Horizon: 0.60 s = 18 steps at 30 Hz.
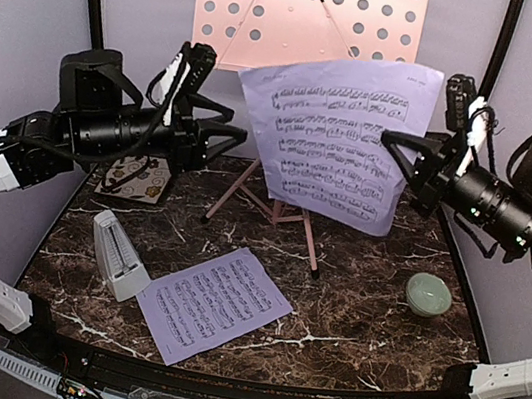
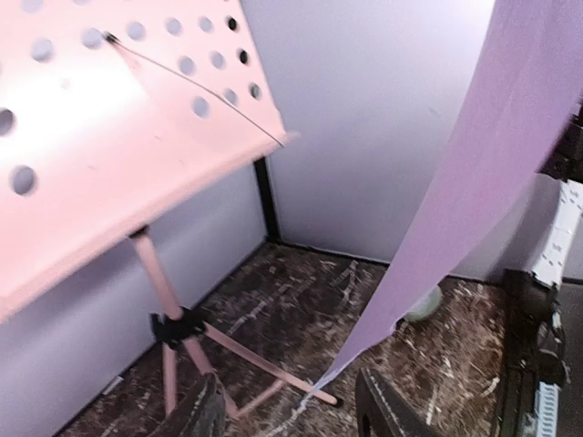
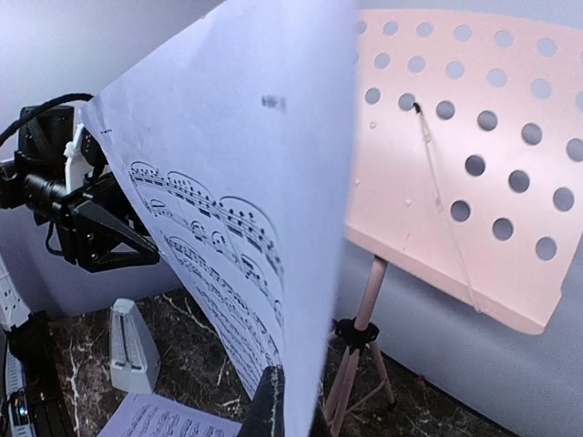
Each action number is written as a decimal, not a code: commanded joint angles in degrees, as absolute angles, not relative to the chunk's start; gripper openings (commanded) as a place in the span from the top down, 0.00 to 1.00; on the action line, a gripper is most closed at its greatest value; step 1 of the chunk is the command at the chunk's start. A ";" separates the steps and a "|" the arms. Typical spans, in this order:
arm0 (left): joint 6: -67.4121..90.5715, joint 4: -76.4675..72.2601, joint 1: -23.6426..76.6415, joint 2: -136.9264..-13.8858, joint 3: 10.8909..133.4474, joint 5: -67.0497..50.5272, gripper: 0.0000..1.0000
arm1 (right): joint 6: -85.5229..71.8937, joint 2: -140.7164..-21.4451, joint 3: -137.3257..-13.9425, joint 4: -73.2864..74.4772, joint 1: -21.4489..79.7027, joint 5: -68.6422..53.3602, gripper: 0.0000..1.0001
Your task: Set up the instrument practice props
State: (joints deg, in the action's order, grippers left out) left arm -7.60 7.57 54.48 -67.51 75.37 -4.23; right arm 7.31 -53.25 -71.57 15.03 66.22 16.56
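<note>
The pink perforated music stand (image 1: 310,14) stands at the back on tripod legs (image 1: 274,211); it also shows in the left wrist view (image 2: 109,155) and right wrist view (image 3: 455,155). My right gripper (image 1: 396,144) is shut on one lavender sheet-music page (image 1: 342,136) and holds it upright in front of the stand; the page covers the middle of the right wrist view (image 3: 237,228). My left gripper (image 1: 231,135) is open and empty just left of the page's edge (image 2: 455,200). A second page (image 1: 211,302) lies flat on the table. The white-grey metronome (image 1: 117,255) stands at the left.
A pale green bowl (image 1: 429,293) sits at the right. A floral tile (image 1: 136,179) lies at the left under my left arm. The dark marble table (image 1: 357,325) is walled on three sides.
</note>
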 commanded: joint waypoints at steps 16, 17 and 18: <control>-10.81 7.66 43.77 -82.52 108.80 8.36 0.56 | 13.58 -65.73 -93.85 -3.85 57.32 18.24 1.00; -10.95 8.20 43.27 -83.85 110.49 7.54 0.56 | 13.43 -66.58 -94.80 -4.29 56.74 17.83 1.00; -11.19 8.56 43.07 -85.22 112.07 6.95 0.56 | 13.21 -67.26 -95.46 -4.80 56.05 17.30 1.00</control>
State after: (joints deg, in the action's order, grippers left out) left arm -11.46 5.23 44.60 -81.41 106.43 11.16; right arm 12.43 -65.19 -91.57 0.58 58.17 17.87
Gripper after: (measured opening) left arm 0.444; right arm 0.007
